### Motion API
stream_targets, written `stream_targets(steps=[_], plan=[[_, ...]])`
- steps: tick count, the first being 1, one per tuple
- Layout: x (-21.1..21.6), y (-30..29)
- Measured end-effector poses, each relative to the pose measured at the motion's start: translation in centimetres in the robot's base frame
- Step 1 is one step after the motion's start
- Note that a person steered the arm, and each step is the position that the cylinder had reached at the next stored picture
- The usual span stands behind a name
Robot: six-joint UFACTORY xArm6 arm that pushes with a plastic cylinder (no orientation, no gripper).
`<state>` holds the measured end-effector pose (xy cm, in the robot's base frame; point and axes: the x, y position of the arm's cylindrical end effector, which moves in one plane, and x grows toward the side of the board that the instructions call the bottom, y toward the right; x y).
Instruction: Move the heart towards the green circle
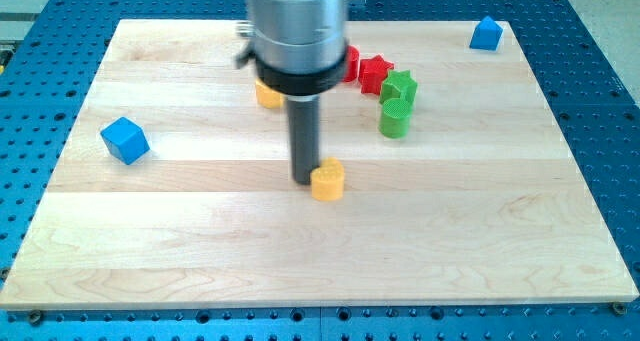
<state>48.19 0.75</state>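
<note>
A yellow heart block (327, 181) lies near the middle of the wooden board (200, 251). My tip (304, 180) rests on the board just left of the heart, touching or nearly touching its left side. The green circle block (395, 118) stands up and to the right of the heart, with a green star-like block (399, 86) right behind it.
A red star block (375, 72) and another red block (351, 63) sit left of the green pair, partly hidden by the arm. A second yellow block (267, 94) peeks out behind the arm. A blue cube (125, 140) lies at the left. A blue block (486, 34) sits at the top right corner.
</note>
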Motion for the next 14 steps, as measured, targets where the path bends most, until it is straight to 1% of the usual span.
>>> stream_targets(steps=[1,2,4,5,6,9,10,11,13,14], plan=[[0.0,5.5],[0.0,6.1],[0.1,-4.1],[3.1,-4.1],[3.9,0.6],[3.5,15.6],[2.7,19.1],[2.0,17.8],[4.1,16.4],[2.2,16.0]])
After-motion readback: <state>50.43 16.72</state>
